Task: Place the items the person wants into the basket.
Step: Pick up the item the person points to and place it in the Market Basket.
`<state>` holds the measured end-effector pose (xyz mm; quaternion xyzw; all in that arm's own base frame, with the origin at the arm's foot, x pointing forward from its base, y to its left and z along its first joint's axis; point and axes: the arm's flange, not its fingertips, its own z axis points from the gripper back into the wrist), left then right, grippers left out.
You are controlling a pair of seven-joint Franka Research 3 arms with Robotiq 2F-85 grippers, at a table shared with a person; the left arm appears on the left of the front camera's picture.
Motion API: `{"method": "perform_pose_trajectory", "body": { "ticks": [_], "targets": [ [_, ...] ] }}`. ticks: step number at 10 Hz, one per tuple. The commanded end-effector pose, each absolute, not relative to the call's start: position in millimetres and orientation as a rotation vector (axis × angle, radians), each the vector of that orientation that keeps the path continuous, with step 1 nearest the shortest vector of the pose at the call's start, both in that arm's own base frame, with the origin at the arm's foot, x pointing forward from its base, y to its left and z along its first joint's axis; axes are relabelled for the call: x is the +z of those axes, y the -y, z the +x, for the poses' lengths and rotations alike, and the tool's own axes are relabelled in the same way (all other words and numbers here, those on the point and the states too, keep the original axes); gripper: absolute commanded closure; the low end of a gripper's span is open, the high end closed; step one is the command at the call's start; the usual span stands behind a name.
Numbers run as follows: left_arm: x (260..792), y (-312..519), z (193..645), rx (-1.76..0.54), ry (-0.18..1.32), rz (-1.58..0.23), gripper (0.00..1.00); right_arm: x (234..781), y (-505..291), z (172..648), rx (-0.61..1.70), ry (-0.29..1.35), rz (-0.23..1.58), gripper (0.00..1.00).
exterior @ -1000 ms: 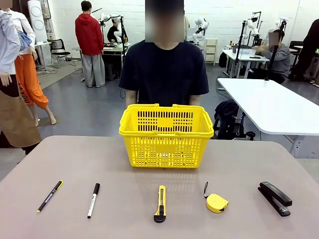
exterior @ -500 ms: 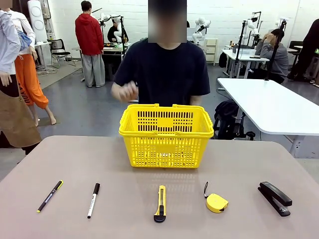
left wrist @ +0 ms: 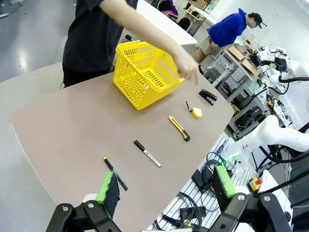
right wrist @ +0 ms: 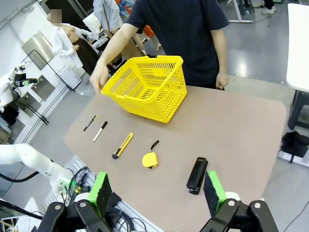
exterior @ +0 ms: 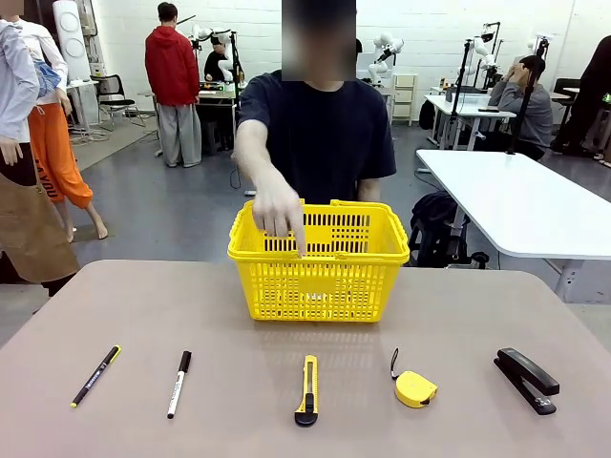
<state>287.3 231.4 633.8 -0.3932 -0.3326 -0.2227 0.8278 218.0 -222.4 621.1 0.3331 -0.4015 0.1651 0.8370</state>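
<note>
Both your left end effector [left wrist: 166, 186] and right end effector [right wrist: 156, 190] gape empty; utility knife [exterior: 305, 389], tape measure [exterior: 415, 388] and stapler [exterior: 526, 379] lie rowed on the desk [exterior: 239, 420] before the basket [exterior: 318, 277]; the person's hand [exterior: 277, 210] points over it, likely choosing.

Bright, even overhead light; soft shadows; wrist views bend at edges.

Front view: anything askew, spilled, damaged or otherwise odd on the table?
Nothing stands out. The basket stands upright, and the pens, utility knife, tape measure and stapler lie apart in a row before it.
</note>
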Motion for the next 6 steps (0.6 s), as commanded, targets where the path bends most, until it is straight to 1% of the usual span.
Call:
{"method": "perform_pose_trajectory", "body": {
  "ticks": [1, 6],
  "targets": [
    [634.1, -232.6, 287.2, -0.488, 0.719, -0.845, 0.00, 622.2, 223.5, 219.2, 0.365, 0.861, 0.717, 0.00],
    [633.8, -231.4, 287.3, -0.473, 0.706, -0.835, 0.00, 622.2, 223.5, 219.2, 0.365, 0.861, 0.717, 0.00]
  ]
}}
